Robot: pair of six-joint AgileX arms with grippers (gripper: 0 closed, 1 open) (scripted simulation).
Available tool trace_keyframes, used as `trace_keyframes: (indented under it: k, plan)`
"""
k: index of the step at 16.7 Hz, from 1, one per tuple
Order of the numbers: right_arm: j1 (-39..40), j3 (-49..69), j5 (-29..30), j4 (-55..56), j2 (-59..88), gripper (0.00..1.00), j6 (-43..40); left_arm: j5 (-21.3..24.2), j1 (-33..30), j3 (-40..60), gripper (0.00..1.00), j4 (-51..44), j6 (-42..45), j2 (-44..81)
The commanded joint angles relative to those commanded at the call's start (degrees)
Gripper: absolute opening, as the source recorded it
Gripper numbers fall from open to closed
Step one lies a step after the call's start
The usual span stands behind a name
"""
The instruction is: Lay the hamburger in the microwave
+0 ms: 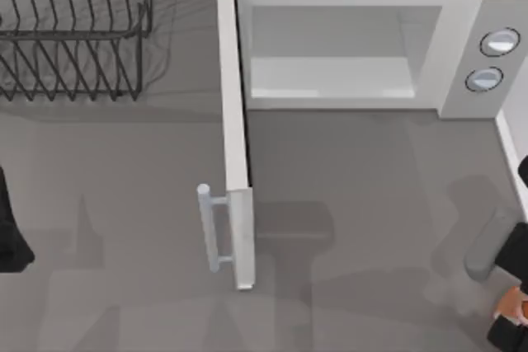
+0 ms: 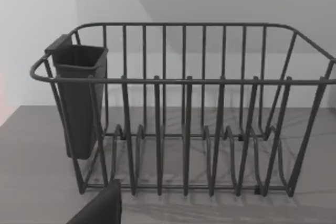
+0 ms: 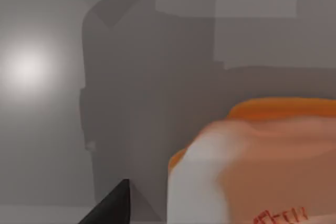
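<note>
The microwave stands at the back right, its door swung wide open toward the front and its pale cavity bare. At the table's front right corner lies the hamburger, orange-tan with a white layer. My right gripper is right at it. In the right wrist view the hamburger looms close, and a gap separates it from one dark fingertip. My left arm stays parked at the left edge.
A dark wire dish rack stands at the back left, and the left wrist view faces this rack and its cutlery cup. The door's bar handle juts left at mid-table. Two round knobs sit on the grey panel.
</note>
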Motion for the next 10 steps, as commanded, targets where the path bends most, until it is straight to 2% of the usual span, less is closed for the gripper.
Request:
trace_keyframes:
  k: [2,3,10]
  plan:
    - [0.0,0.0,0.0,0.0,0.0,0.02,0.0,0.0,0.0,0.0,1.0,0.0,0.0,0.0]
    - [0.0,0.0,0.0,0.0,0.0,0.0,0.0,0.0,0.0,0.0,1.0,0.0,0.0,0.0]
    - [0.0,0.0,0.0,0.0,0.0,0.0,0.0,0.0,0.0,0.0,1.0,0.0,0.0,0.0]
